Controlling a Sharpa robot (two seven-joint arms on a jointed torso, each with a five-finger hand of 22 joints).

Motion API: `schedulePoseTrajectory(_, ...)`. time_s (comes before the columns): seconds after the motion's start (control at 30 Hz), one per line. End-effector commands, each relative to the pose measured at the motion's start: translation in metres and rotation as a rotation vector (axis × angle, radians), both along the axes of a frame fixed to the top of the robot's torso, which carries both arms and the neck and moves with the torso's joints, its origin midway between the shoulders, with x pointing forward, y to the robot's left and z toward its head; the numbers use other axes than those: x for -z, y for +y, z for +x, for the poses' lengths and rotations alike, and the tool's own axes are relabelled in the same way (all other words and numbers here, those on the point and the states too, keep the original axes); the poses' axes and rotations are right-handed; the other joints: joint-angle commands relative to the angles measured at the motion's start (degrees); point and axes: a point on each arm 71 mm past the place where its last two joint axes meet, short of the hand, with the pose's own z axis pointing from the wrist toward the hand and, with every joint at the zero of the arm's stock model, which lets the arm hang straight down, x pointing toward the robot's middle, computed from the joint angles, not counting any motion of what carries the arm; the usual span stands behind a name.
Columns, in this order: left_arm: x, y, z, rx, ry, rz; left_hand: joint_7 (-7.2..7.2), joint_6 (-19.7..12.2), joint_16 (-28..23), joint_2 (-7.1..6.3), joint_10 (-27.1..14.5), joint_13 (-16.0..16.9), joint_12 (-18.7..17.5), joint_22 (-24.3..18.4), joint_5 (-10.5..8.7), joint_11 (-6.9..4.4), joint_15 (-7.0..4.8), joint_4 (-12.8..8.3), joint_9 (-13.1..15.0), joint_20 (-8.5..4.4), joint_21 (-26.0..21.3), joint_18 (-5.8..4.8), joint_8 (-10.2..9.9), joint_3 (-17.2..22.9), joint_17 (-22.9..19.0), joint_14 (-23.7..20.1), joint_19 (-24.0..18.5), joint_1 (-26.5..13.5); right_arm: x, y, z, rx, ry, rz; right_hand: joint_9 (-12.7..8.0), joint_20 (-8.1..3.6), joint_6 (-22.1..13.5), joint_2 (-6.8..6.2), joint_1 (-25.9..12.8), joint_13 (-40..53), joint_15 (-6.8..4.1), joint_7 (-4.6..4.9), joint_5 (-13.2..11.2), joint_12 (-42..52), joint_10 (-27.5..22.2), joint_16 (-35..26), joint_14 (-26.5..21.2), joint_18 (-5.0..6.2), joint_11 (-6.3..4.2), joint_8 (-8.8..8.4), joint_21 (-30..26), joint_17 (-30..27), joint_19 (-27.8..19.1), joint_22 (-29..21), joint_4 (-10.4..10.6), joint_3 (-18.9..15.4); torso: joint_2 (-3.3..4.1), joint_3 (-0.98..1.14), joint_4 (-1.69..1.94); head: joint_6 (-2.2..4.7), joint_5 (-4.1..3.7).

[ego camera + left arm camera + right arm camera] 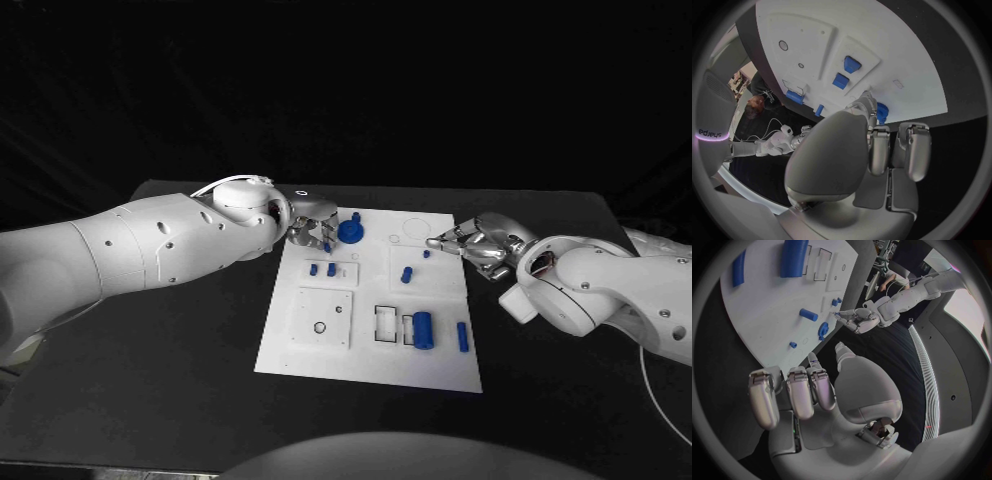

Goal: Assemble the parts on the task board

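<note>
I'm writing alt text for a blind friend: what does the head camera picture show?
Two white robot arms reach over a white task board on a black table. The left hand is at a blue gear-like part near the board's far edge, and the right hand is at its far right corner. Several small blue parts lie on the board.

Your head view looks forward and down at a slant across the counter (pixel 173 400), with the whole task board (pixel 375 300) in the middle of the picture and both arms coming in from the sides. Your left wrist view sits close behind the left hand (pixel 848 165) and faces out over its fingers (pixel 917 150) toward the board (pixel 898 55) beyond. Your right wrist view sits just as close behind the right hand (pixel 829 400), facing across the board (pixel 767 315). Both wrist views share the board with the head view, and the right wrist view also takes in the left hand (pixel 857 320) at the board's far edge.
</note>
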Motion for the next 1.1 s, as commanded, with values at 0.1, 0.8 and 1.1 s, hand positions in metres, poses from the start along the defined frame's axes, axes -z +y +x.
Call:
schedulePoseTrajectory(0.1,0.0022,-0.0024,-0.0016,0.011,0.035,0.015,-0.21,-0.34,0.15,0.04,-0.07,0.06,-0.29,15.1,0.19,-0.22,0.39,0.12,0.04,0.42,0.14,-0.43,0.21,0.39,15.08,5.96,6.03,-0.48,0.0007,0.0018,-0.0007,-0.016,0.007,-0.001,0.05,0.43,0.32,0.47,-0.02,15.08,0.31,1.0,0.05,0.01,6.16,0.24,6.08,-0.39,0.34,0.28,0.26,15.09,6.0,15.09,0.02,-0.28,0.03,-0.02,-0.02,0.0,0.1)
schedulePoseTrajectory(0.8,0.0073,-0.0059,-0.0007,-0.002,0.066,0.08,-0.32,-0.5,0.15,0.09,-0.22,0.08,-0.38,15.1,0.2,-0.33,0.36,0.02,-0.05,0.44,0.14,-0.43,0.05,0.74,15.08,5.96,6.03,-0.38,0.0008,0.0025,-0.0012,-0.023,0.01,0.0,0.05,0.43,0.32,0.47,-0.02,15.08,0.31,1.0,0.05,0.01,6.16,0.24,6.08,-0.39,0.34,0.28,0.26,15.09,6.0,15.09,0.02,-0.28,-0.01,0.01,-0.04,0.09,0.15)
schedulePoseTrajectory(1.1,0.0094,-0.0061,0.0009,-0.005,0.072,0.092,-0.37,-0.57,0.15,0.08,-0.31,0.08,-0.41,15.1,0.2,-0.37,0.33,-0.01,-0.08,0.44,0.14,-0.43,-0.01,0.85,15.08,5.96,6.03,-0.33,0.0009,0.0027,-0.0013,-0.024,0.011,0.0,0.05,0.43,0.32,0.47,-0.02,15.08,0.31,1.0,0.05,0.01,6.16,0.24,6.08,-0.39,0.34,0.28,0.26,15.09,6.0,15.09,0.02,-0.28,0.01,-0.01,-0.06,0.18,0.07)
